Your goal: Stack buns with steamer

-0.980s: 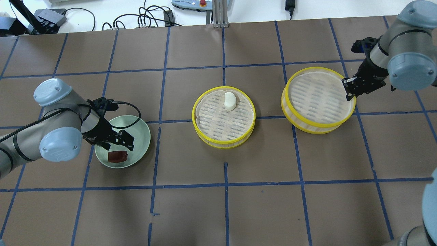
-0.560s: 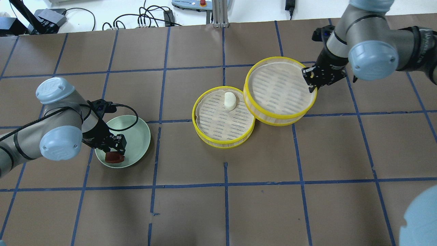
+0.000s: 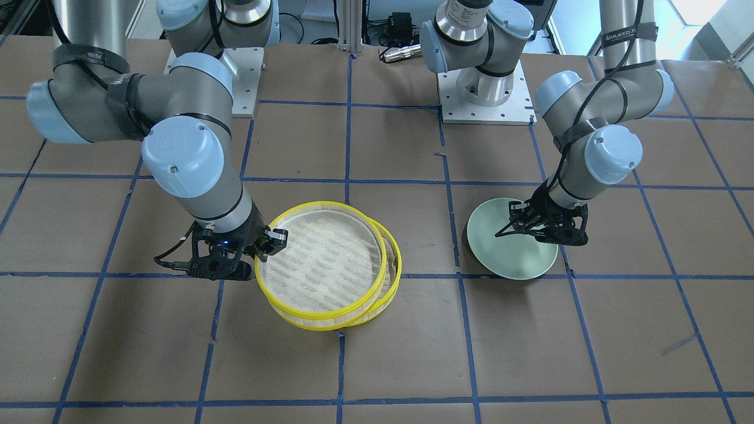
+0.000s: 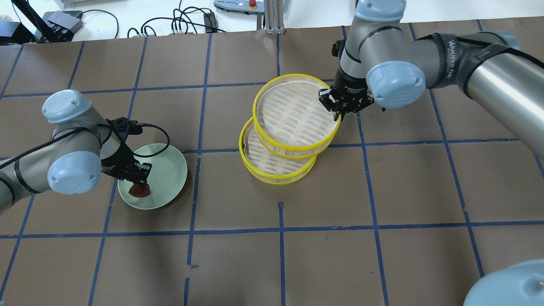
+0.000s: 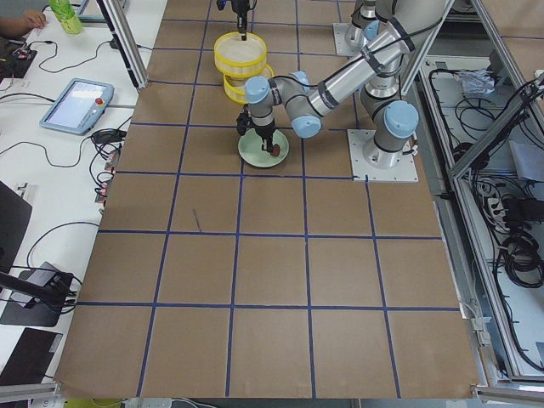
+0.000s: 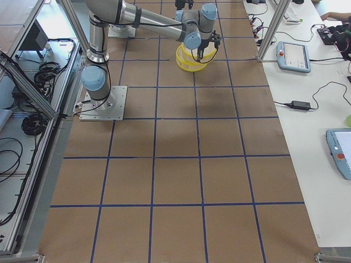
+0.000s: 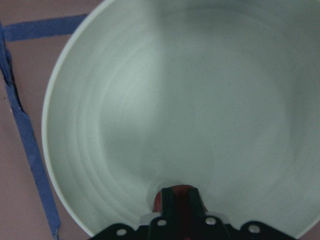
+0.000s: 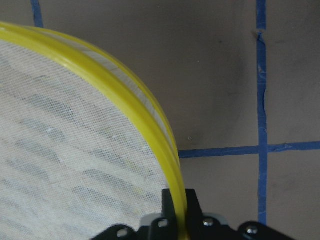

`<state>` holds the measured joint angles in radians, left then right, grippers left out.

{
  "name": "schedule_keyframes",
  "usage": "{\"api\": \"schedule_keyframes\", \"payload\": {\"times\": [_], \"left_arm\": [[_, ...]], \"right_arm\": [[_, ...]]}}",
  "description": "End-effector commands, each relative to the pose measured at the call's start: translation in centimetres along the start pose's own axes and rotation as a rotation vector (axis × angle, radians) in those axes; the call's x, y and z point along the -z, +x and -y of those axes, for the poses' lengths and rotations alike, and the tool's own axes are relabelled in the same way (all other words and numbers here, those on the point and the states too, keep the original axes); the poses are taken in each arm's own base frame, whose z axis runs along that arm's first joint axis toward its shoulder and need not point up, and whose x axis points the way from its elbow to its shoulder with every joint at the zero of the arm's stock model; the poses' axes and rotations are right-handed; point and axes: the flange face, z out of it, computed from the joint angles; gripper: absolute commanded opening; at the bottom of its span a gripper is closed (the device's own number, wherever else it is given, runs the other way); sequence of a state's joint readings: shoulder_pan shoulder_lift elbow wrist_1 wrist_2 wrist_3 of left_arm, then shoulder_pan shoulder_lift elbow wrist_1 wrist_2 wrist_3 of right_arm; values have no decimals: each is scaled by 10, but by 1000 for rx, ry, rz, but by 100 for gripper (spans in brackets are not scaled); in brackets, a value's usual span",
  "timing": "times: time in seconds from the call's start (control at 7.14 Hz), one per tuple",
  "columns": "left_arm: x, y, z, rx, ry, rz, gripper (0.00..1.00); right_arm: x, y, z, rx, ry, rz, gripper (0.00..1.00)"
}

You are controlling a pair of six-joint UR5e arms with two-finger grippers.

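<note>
My right gripper (image 4: 340, 111) is shut on the yellow rim of an empty steamer tray (image 4: 293, 111). It holds the tray in the air, offset over a second yellow steamer tray (image 4: 275, 165) on the table. The right wrist view shows the fingers (image 8: 192, 202) clamped on the rim (image 8: 150, 115). The white bun is hidden under the held tray. My left gripper (image 4: 140, 187) is shut on the reddish-brown bun (image 4: 139, 191) over the left part of the pale green plate (image 4: 168, 172). The bun (image 7: 176, 196) shows between the fingers in the left wrist view.
Brown table covering with a blue tape grid. Cables and boxes lie beyond the far edge (image 4: 187, 23). In the front-facing view the held tray (image 3: 321, 262) covers most of the lower tray (image 3: 393, 259), and the plate (image 3: 503, 262) lies to the right.
My right arm carried the steamer tray leftward from the table's right side to over the other tray, covering the white bun. My left gripper shut on the brown bun.
</note>
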<state>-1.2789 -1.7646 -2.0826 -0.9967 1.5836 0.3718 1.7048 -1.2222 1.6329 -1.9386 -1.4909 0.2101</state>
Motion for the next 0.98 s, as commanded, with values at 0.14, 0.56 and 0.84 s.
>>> {"api": "schedule_keyframes", "payload": {"times": [0.14, 0.56, 0.84], "left_arm": [[78, 27, 38, 23, 42, 24, 2], [160, 35, 38, 3, 117, 33, 2], [164, 36, 39, -4, 128, 33, 2]], "right_arm": [[-15, -18, -6, 14, -24, -10, 10], [-23, -30, -14, 38, -35, -18, 9], [-33, -28, -20, 43, -51, -28, 10]]}}
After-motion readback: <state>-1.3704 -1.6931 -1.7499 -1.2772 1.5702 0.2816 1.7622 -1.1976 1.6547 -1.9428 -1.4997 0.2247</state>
